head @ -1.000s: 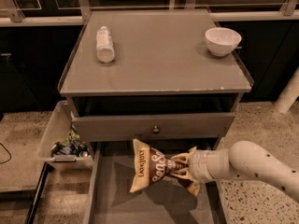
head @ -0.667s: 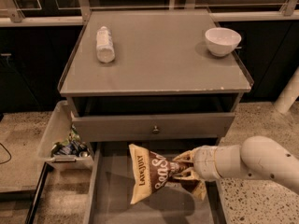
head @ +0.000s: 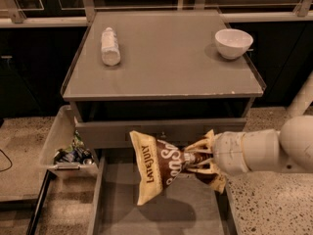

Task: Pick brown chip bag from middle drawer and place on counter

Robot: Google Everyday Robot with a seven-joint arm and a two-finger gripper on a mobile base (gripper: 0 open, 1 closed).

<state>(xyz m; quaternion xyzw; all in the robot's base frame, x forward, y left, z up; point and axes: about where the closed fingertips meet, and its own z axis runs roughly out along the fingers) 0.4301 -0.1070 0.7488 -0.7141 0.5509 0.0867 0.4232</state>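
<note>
The pincer (head: 198, 160), closed on the right end of the brown chip bag (head: 156, 165), holds it stretched leftward above the middle drawer (head: 166, 217), below the counter surface (head: 161, 58).

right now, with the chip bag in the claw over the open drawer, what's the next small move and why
Probably lift straight up a little. The claw grips the brown chip bag clear of the middle drawer floor, but the bag hangs below the counter rim, so moving forward now would likely hit the drawer front.

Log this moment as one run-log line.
claw: shut on bag, over drawer | bag: held off drawer floor | counter: bag not yet placed
</note>
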